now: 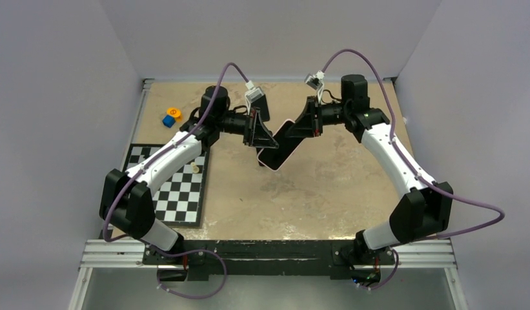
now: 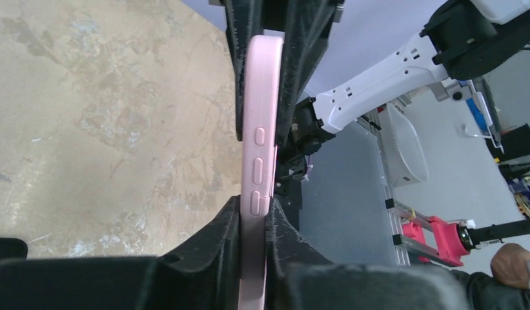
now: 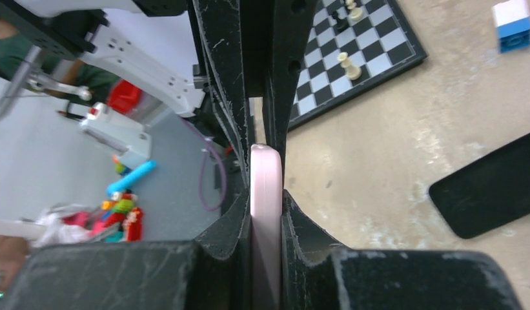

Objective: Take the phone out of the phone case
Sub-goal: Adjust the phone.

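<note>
While both arms hold the phone case (image 2: 259, 129) in the air above the table (image 1: 339, 194), about midway between them, the phone (image 1: 279, 150) sits inside it, its black face rimmed in pink. Noted: left gripper (image 2: 252, 219) is clenched on one end of the case, fingers (image 2: 217, 236) pressed to both flat sides; right gripper (image 3: 267, 194) is clamped the same way on the opposite end. Judgement: the step in hand is the peel. Both pinches span front and back, which would trap the phone. One hold should shift to the pink rim alone, near a corner, and bend it off while the other steadies the body. Keep off the side buttons (image 2: 257, 169). Pull slowly; a slip drops the phone on the table. Nearby: chessboard (image 1: 175, 187) with a pale piece (image 1: 195, 168), blue block (image 1: 168, 121), orange part (image 1: 173, 112), all well left of the work and not obstructing. The main obstruction is each gripper crowding the other.
</note>
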Controlling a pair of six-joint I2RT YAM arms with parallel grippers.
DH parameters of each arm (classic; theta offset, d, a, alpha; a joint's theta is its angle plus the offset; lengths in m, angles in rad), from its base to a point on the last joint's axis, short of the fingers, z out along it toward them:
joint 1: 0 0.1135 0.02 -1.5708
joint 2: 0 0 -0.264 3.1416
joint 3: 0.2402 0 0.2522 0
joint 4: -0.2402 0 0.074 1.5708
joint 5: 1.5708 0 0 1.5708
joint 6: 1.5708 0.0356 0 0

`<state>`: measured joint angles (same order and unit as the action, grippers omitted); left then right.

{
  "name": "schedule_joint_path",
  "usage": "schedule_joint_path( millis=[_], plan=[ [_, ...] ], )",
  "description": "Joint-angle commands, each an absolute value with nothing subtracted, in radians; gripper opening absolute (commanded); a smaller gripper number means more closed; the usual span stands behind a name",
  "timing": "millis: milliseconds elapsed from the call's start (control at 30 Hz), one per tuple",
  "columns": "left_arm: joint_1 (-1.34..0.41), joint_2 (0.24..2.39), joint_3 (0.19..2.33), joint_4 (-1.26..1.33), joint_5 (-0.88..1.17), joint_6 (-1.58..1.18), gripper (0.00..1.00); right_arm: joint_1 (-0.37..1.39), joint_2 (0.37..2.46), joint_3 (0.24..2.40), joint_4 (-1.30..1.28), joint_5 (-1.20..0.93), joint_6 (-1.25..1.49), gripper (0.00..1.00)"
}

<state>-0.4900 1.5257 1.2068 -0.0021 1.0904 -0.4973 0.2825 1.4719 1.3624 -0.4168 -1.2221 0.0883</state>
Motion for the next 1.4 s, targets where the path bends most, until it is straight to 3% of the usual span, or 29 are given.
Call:
schedule_joint_path(
  millis=[0, 67, 233, 367, 533, 767, 833, 900, 933, 967, 1067, 1133, 1267, 1333, 1367],
  plan=[
    [-0.493, 1.503, 1.219, 0.083, 1.165, -0.537, 0.06, 0.288, 1.421, 1.298, -0.043, -1.219, 0.435, 0.01],
    [-0.492, 1.486, 1.217, 0.088, 1.160, -0.544, 0.00, 0.288, 1.433, 1.300, -0.043, -1.200, 0.458, 0.11],
    [-0.483, 1.451, 1.171, 0.246, 1.153, -0.669, 0.00, 0.287, 1.407, 1.252, 0.020, -1.150, 0.496, 0.37],
    [-0.463, 1.449, 1.134, 0.414, 1.144, -0.814, 0.00, 0.286, 1.371, 1.156, 0.206, -1.144, 0.609, 0.47],
    [-0.448, 1.467, 1.102, 0.600, 1.159, -0.962, 0.00, 0.286, 1.377, 1.103, 0.335, -1.138, 0.701, 0.43],
    [-0.448, 1.480, 1.096, 0.635, 1.160, -0.984, 0.00, 0.284, 1.413, 1.050, 0.719, -1.124, 0.945, 0.32],
    [-0.448, 1.483, 1.095, 0.650, 1.161, -0.995, 0.00, 0.284, 1.426, 1.051, 0.770, -1.121, 0.987, 0.22],
    [-0.449, 1.485, 1.091, 0.682, 1.164, -1.008, 0.00, 0.288, 1.434, 1.046, 0.823, -1.126, 1.026, 0.00],
    [-0.449, 1.484, 1.091, 0.687, 1.166, -1.010, 0.00, 0.287, 1.432, 1.038, 0.839, -1.124, 1.041, 0.00],
    [-0.449, 1.481, 1.091, 0.683, 1.162, -1.009, 0.05, 0.286, 1.427, 1.027, 0.850, -1.114, 1.050, 0.00],
    [-0.448, 1.449, 1.088, 0.600, 1.121, -0.947, 0.45, 0.283, 1.403, 1.015, 0.783, -1.065, 1.017, 0.00],
    [-0.449, 1.416, 1.096, 0.447, 1.074, -0.844, 0.56, 0.280, 1.390, 1.031, 0.661, -1.032, 0.955, 0.00],
    [-0.436, 1.355, 1.134, 0.183, 0.965, -0.715, 0.56, 0.278, 1.350, 1.054, 0.480, -0.971, 0.842, 0.00],
    [-0.426, 1.295, 1.105, 0.095, 0.882, -0.682, 0.51, 0.275, 1.335, 1.046, 0.476, -0.975, 0.837, 0.00],
    [-0.427, 1.243, 1.090, 0.027, 0.816, -0.650, 0.43, 0.274, 1.328, 1.043, 0.472, -0.978, 0.832, 0.00]
  ],
)
